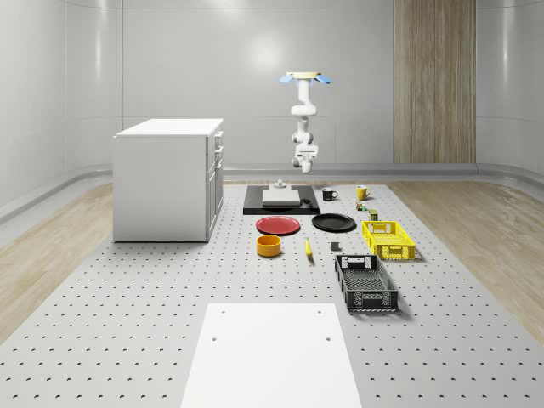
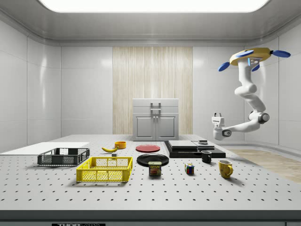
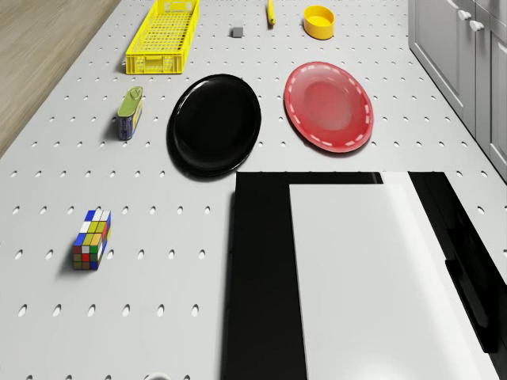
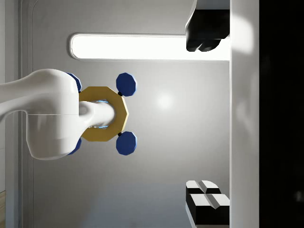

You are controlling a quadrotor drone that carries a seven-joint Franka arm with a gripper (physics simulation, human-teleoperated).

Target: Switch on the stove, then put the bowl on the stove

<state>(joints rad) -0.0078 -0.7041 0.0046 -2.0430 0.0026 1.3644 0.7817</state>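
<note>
The jaws stand spread, with nothing between them. The white two-finger gripper (image 2: 217, 115) points up, in the air just beyond the flat black stove with its pale top slab (image 1: 280, 201), on the side view's right. The white arm (image 2: 249, 96) bends up from it to the yellow-bodied, blue-rotored drone (image 2: 249, 57), which hovers high past the stove's edge. The round yellow bowl (image 1: 269, 246) sits on the perforated grey table (image 1: 127, 306), near the red plate (image 1: 278, 225) and well apart from the stove.

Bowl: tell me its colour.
The bowl is yellow-orange, clearest in the whole-scene view, sitting on the table in front of the red plate.
</note>
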